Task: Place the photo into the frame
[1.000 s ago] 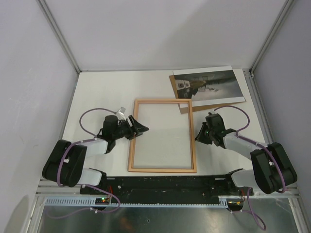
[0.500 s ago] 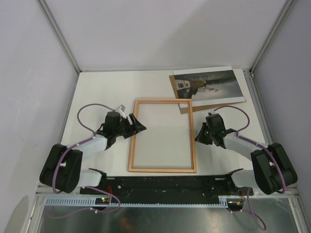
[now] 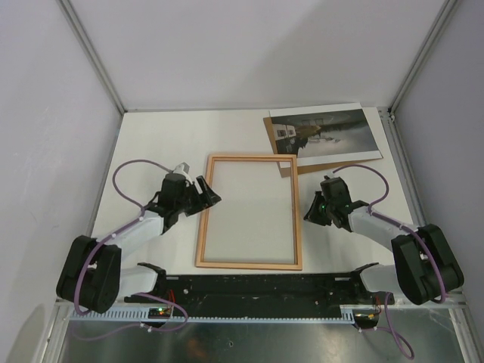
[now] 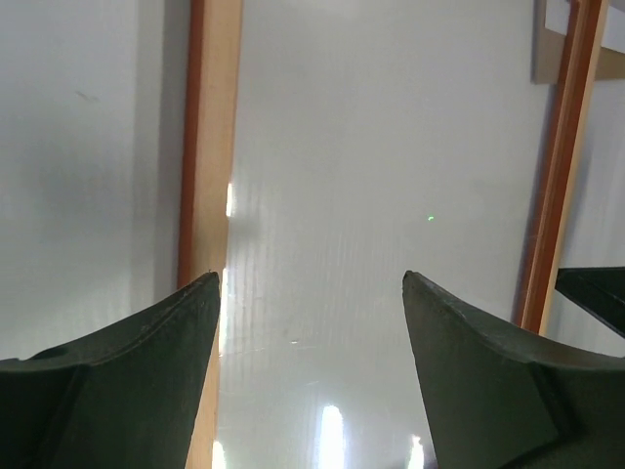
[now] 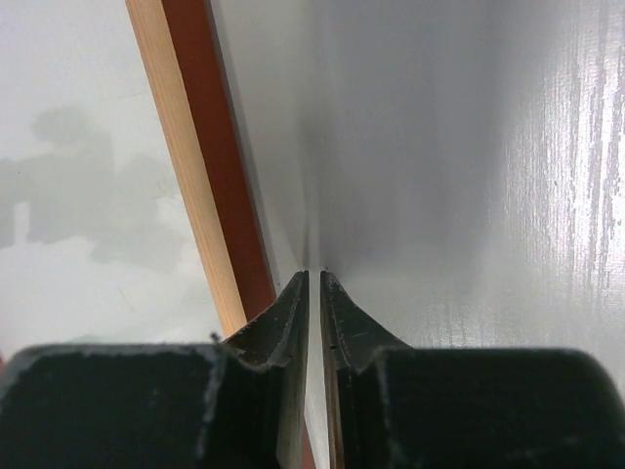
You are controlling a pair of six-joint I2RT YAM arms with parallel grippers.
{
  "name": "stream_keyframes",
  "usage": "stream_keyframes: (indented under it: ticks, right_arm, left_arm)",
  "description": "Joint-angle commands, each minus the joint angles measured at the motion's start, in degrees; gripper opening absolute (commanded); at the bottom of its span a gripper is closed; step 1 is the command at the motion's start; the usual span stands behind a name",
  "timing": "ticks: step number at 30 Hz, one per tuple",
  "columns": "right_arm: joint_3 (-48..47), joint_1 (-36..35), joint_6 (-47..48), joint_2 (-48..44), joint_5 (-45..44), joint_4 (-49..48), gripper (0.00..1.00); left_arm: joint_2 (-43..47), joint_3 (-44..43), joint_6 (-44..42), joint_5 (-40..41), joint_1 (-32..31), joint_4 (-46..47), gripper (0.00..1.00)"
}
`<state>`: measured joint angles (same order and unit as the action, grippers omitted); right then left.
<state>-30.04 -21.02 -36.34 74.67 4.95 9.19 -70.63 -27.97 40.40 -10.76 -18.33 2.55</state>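
Pale-wood frame (image 3: 203,219) lies flat on worktop (image 3: 151,136), back up. Photo (image 3: 325,130) rests far right on brown board (image 3: 318,166). Left fingers (image 4: 146,352) spread wide over left rail; right fingers (image 5: 278,322) pressed together, empty, beside right rail.

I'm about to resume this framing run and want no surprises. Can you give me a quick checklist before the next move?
1. Frame lying flat, pale back up: ok.
2. Photo free of both arms, resting on backing board: ok.
3. Left end effector open at the frame's left rail: ok.
4. Right end effector open for a grasp: not ok, shut.
5. Frame clear of backing board: cannot tell; its far right corner meets it.
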Motion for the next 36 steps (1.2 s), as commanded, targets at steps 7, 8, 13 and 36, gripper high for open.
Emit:
stream_keyframes:
  ticks: [7, 8, 13, 36]
  right_arm:
    - [-1.07, 0.36, 1.41, -1.82, -0.83, -0.25, 0.15]
    - [-1.07, 0.36, 1.56, -1.95, -0.82, -0.28, 0.15]
    - [-1.07, 0.25, 1.94, -2.73, -0.86, -0.07, 0.21]
    - [-3.76, -2.06, 6.11, -5.47, -1.84, 2.72, 0.49]
  left_arm:
    - [4.27, -5.05, -3.52, 9.91, -1.36, -7.77, 0.77]
    - [4.27, -5.15, -3.59, 11.26, -1.49, -8.32, 0.75]
    - [2.96, -5.22, -4.15, 16.75, -2.35, -11.24, 0.62]
    - [-3.5, -9.63, -4.02, 21.98, -6.52, -15.34, 0.43]
